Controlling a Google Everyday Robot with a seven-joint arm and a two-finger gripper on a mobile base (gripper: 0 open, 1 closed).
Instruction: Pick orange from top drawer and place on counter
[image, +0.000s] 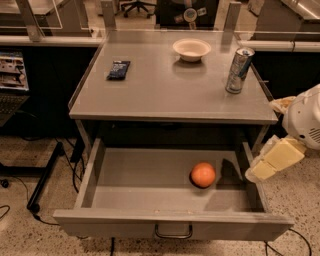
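The top drawer (125, 187) stands pulled fully out beneath the worktop (170, 95), its flat front panel carrying 1 small metal loop handle (173, 232). The orange (203, 175) rests on the drawer floor, right of centre, near the right side wall but not touching it. The robot's pale yellow hand (257, 171) hangs outside the drawer, just beside that right wall and below the level of the worktop, apart from the orange. The hand is set wide. On the worktop sit 1 white bowl (191, 49) toward the back, 1 tall silver can (239, 70) near the right rim, and 1 dark flat packet (118, 69) on the left.
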